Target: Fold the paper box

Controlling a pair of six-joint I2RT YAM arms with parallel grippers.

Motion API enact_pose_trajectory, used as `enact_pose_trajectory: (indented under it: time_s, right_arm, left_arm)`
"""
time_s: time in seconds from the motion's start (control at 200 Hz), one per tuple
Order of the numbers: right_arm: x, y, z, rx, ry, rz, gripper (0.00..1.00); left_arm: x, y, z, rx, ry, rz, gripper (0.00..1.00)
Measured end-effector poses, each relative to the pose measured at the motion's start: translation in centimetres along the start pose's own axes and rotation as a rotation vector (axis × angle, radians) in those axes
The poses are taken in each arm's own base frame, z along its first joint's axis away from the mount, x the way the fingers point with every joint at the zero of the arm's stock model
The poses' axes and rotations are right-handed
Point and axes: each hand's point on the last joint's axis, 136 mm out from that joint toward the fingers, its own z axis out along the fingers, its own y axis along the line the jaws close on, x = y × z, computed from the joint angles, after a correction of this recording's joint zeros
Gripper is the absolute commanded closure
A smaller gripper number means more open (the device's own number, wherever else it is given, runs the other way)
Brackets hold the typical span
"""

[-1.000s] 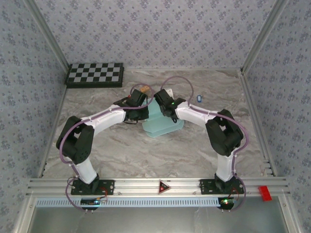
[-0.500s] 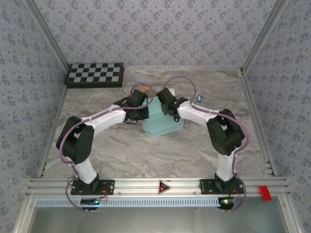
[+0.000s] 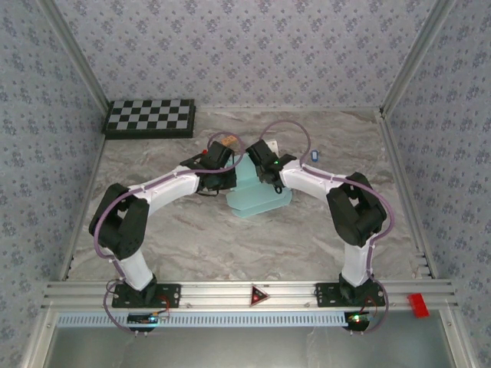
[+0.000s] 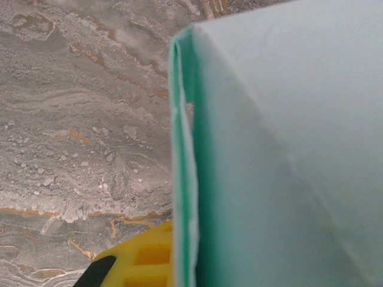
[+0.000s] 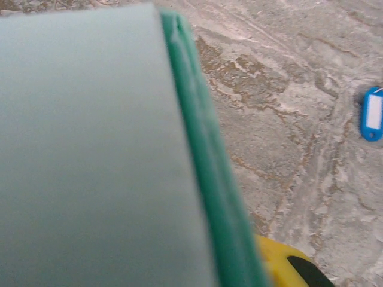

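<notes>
The paper box, pale aqua card, lies partly folded at mid-table with one panel raised between the two wrists. My left gripper is shut on the raised panel's doubled left edge. In the left wrist view one yellow finger sits against the paper box, and the other finger is hidden behind the panel. My right gripper holds the opposite edge. Its yellow finger presses the outside of the paper box, whose green edge runs down the middle; the other finger is hidden.
A black-and-white checkerboard lies at the far left. A small blue key tag lies right of the grippers. A small tan object sits just beyond the left wrist. A red block rests on the near rail.
Both wrists have barely moved, with the raised panel between them; the box's base has stayed in place.
</notes>
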Motion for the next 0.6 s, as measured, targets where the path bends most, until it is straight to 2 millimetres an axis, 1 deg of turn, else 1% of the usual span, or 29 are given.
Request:
enact_pose_trajectory:
  time_s: [0.085, 0.235, 0.6]
  right_arm:
    - [-0.30, -0.33, -0.28, 0.037, -0.004, -0.002, 0.83]
    - [-0.28, -0.49, -0.15, 0.078, 0.000, 0.005, 0.83]
    - [-0.05, -0.67, 0.07, 0.115, 0.023, 0.029, 0.83]
  left_arm:
    - [-0.17, -0.19, -0.01, 0.008, -0.006, -0.001, 1.00]
    - [-0.21, -0.29, -0.01, 0.013, -0.007, -0.001, 1.00]
    - [-0.09, -0.44, -0.02, 0.017, -0.003, 0.001, 1.00]
